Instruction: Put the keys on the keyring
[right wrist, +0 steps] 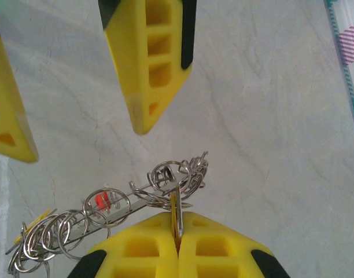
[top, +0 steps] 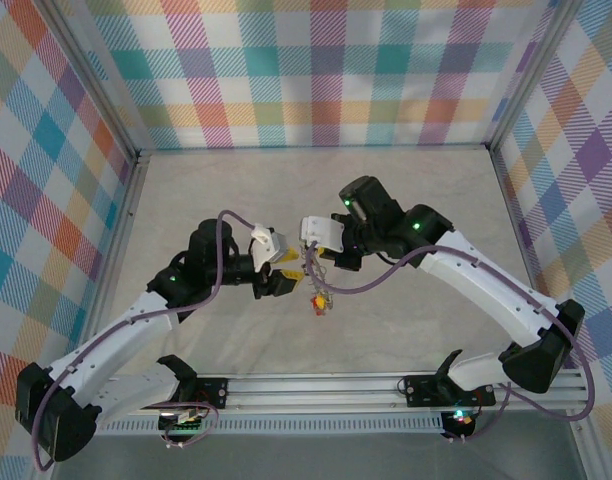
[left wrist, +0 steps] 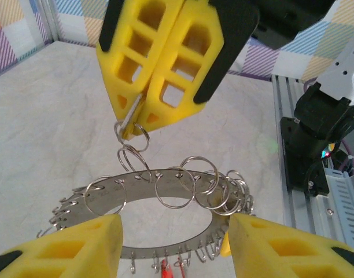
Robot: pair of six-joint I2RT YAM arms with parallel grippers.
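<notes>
1. The left claw (left wrist: 174,231) is released. Its yellow fingers stand on either side of the grey flat metal hoop, the keyring (left wrist: 142,186); whether they touch it I cannot tell. If the claw closes off-line, it could knock the hoop and set it swinging.
2. The keyring hangs in the air between the two claws, above the pale marbled bench (top: 236,190) and just below the right claw (right wrist: 177,221). It hangs from a single point, so any nudge would likely twist or tilt it and make its holes hard to meet.
3. The hoop itself serves as the holder. Its punched holes carry small silvery wire rings (left wrist: 220,194), with a red plastic tag (right wrist: 100,201) among them.
4. The right claw is clenched on a thin silvery piece (right wrist: 176,208) linked to the hoop — key or ring, I cannot tell. The grip sits at the very fingertips, so the piece could slip and drop the lot onto the bench.
</notes>
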